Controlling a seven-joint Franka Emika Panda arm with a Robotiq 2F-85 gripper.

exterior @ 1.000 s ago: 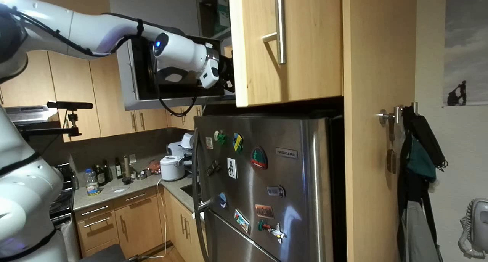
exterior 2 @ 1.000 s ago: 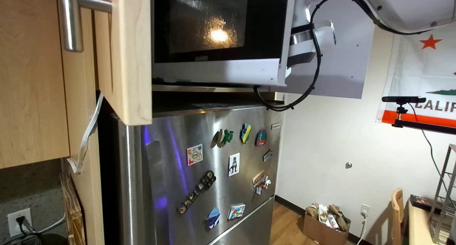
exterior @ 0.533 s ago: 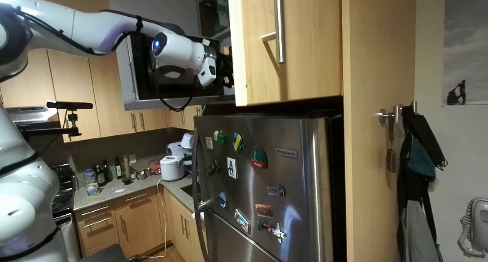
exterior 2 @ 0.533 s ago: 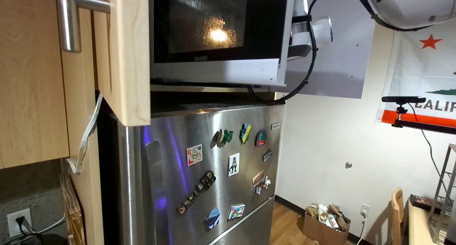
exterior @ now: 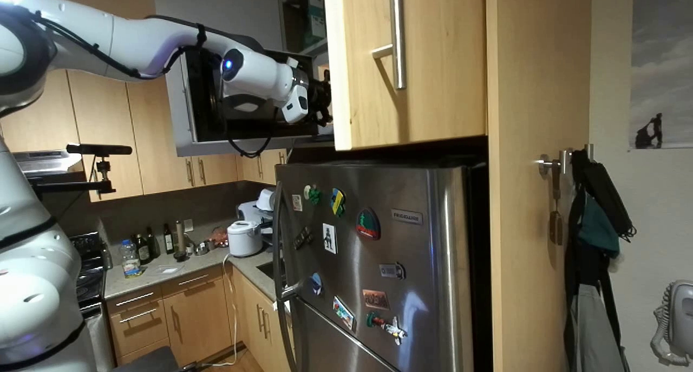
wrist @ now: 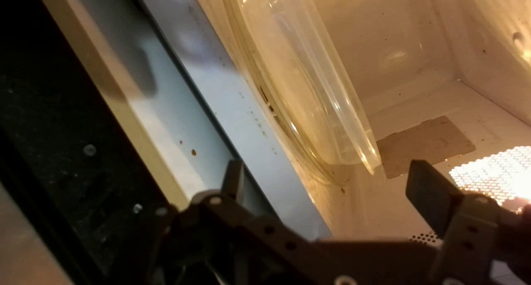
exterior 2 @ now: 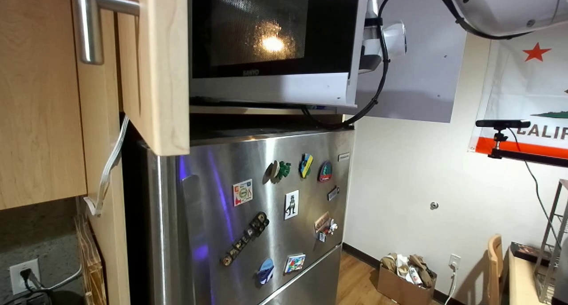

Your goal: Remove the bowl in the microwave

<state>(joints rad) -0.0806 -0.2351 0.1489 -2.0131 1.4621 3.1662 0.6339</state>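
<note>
The microwave door (exterior 2: 257, 29) stands open, but the clear bowl (wrist: 305, 86) is inside the microwave (wrist: 244, 115), ahead of the jaws, which are spread with nothing between them. Gripping it and drawing it out are left.

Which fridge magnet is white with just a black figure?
The white rectangle below the blue-and-yellow magnet: its picture is only black. The others are colourful, grey or dark.

Bowl (wrist: 300, 75) partly outside wrist view
</note>
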